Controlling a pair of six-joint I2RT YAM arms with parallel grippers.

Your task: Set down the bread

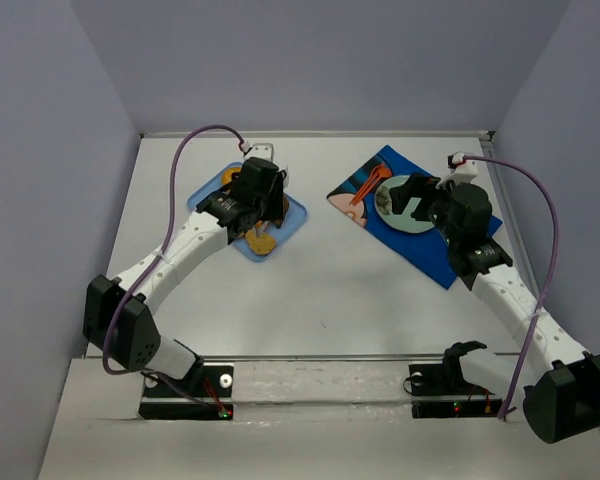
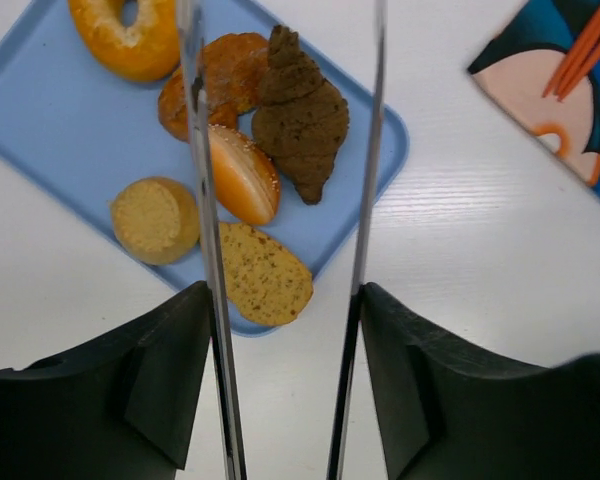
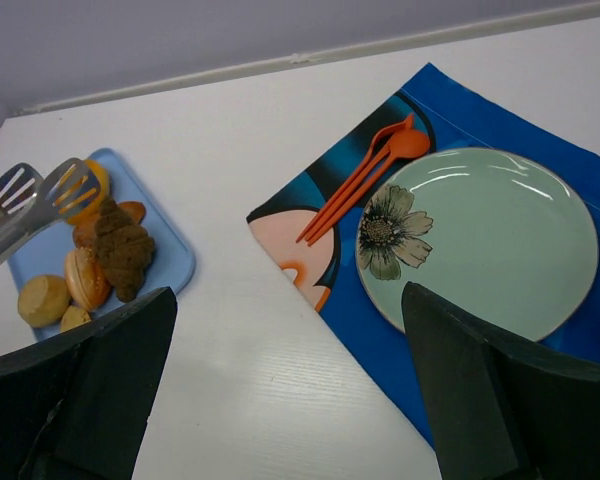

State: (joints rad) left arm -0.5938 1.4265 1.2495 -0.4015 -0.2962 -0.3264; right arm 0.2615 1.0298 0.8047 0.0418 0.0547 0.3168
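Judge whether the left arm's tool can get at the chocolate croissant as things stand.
Probably yes: the left tool holds open tongs over the blue tray, and the chocolate croissant lies uncovered between their blades.

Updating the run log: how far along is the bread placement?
Nothing is done: the dark brown croissant-shaped bread lies on the light blue tray among other rolls. In hand: the left gripper holds metal tongs, open, over it. Remaining: grasp, carry and set it down, probably on the bare green flowered plate by the open right gripper.
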